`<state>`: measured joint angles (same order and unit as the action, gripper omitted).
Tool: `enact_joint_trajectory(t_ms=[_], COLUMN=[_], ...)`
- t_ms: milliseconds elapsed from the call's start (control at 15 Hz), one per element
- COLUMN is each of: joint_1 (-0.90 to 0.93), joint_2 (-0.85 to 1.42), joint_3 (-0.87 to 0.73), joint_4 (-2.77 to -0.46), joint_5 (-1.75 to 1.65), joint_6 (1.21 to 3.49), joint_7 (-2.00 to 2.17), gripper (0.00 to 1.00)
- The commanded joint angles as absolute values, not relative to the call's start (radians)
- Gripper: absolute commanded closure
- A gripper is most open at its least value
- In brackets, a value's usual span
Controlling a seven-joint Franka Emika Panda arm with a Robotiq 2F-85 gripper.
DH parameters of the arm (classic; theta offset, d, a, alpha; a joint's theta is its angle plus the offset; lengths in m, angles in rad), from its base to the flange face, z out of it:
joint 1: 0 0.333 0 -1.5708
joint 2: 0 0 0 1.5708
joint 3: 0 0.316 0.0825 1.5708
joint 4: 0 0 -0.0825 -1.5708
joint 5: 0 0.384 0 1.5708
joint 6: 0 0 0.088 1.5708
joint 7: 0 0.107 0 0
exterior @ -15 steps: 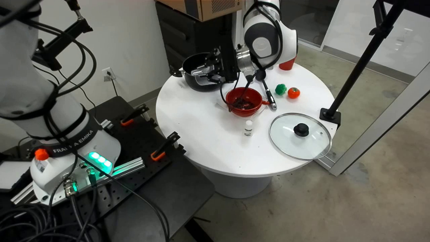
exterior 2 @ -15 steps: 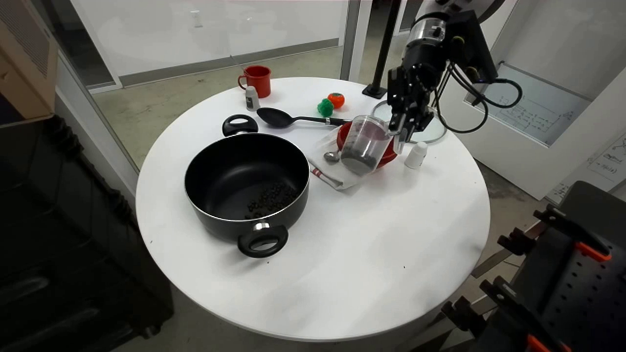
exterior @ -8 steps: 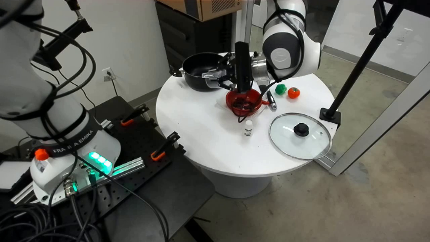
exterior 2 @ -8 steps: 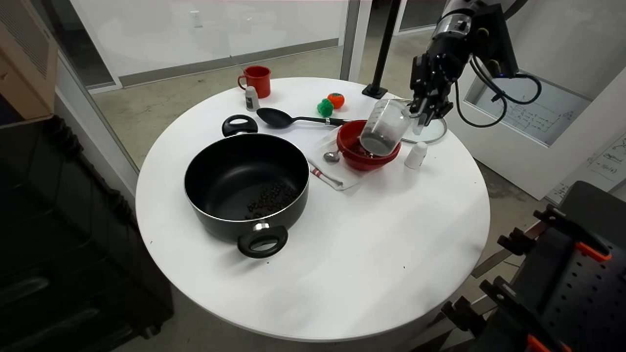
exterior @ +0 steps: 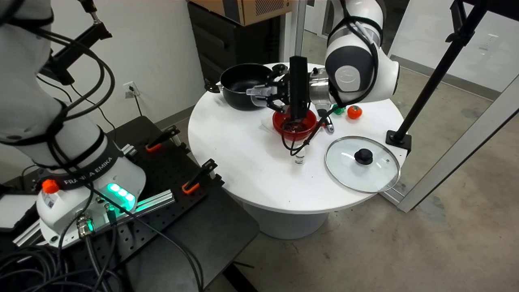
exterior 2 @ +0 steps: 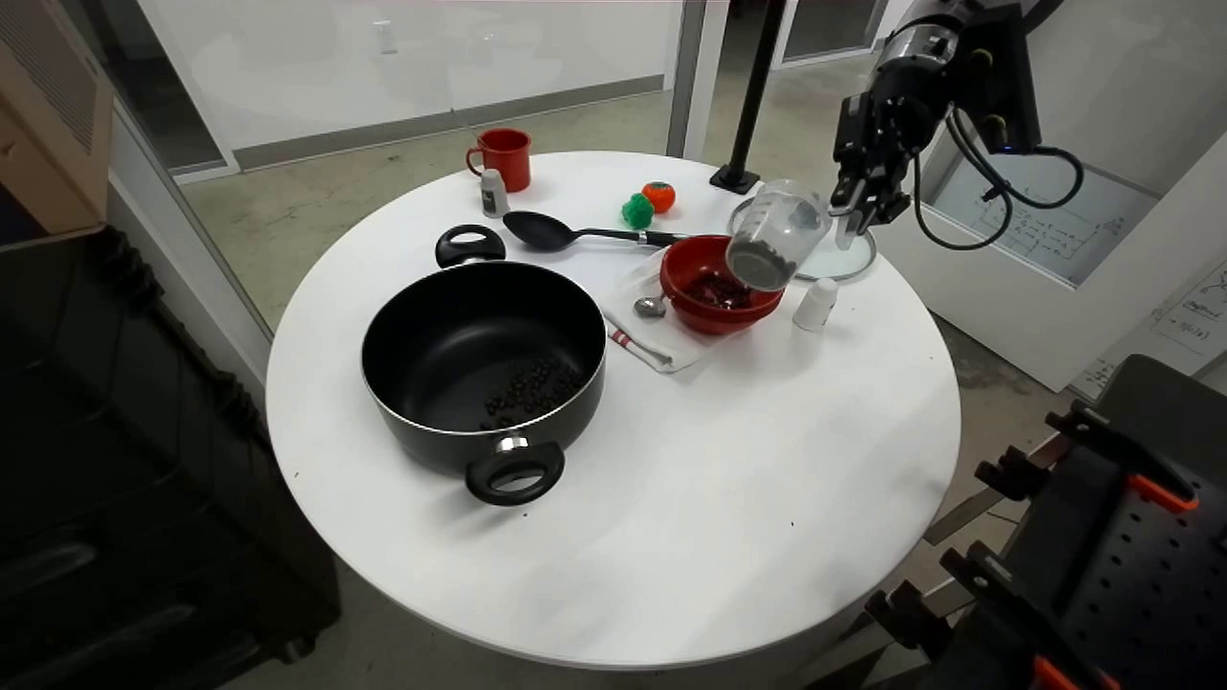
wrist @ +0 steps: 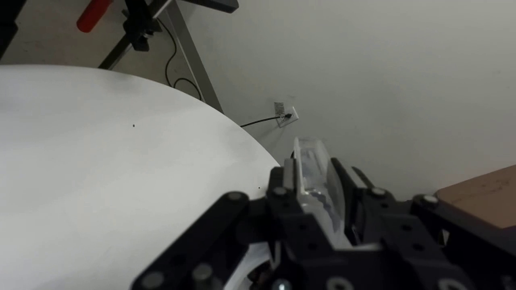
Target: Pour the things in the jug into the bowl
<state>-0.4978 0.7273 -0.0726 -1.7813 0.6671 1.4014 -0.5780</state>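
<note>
The jug [exterior 2: 778, 230], a small see-through cup, is held in the air, tilted, near the red bowl's rim. Its lower end looks dark grey inside. My gripper [exterior 2: 847, 216] is shut on its handle side. In the wrist view, the jug's clear plastic [wrist: 318, 173] is between the two fingers [wrist: 312, 181]. In an exterior view, the gripper [exterior: 272, 92] and jug [exterior: 258, 96] appear in front of the pot. The round red bowl [exterior 2: 707, 322] holds dark red-brown bits and also shows in an exterior view [exterior: 295, 137], partly behind the gripper and cables.
A black pot [exterior 2: 580, 422] with dark bits stands beside the bowl. A cloth [exterior 2: 671, 353] with a spoon [exterior 2: 650, 308] lies by the bowl. A white bottle [exterior 2: 815, 305], glass lid [exterior: 344, 164], black ladle [exterior 2: 542, 231], tomato [exterior: 354, 112] and red cup [exterior 2: 505, 158] are also on the table.
The gripper has moved the jug away from the pot side toward the bowl's far side, rightward in both exterior views. More of the bowl's inside now shows. The grip has not changed.
</note>
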Motion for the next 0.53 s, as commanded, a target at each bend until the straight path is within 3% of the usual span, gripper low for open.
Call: enact_joint_trajectory(t_ms=[0,467], joint_1=[-0.539,-0.627], joint_2=[0.79,0.902], joint_3=[-0.091,-0.097], joint_4=[-1.714,-1.62], joint_5=[0.712,0.791], joint_6=[1.31,1.203], joint_7=[-0.616,-0.639], gripper=[0.94,0.94])
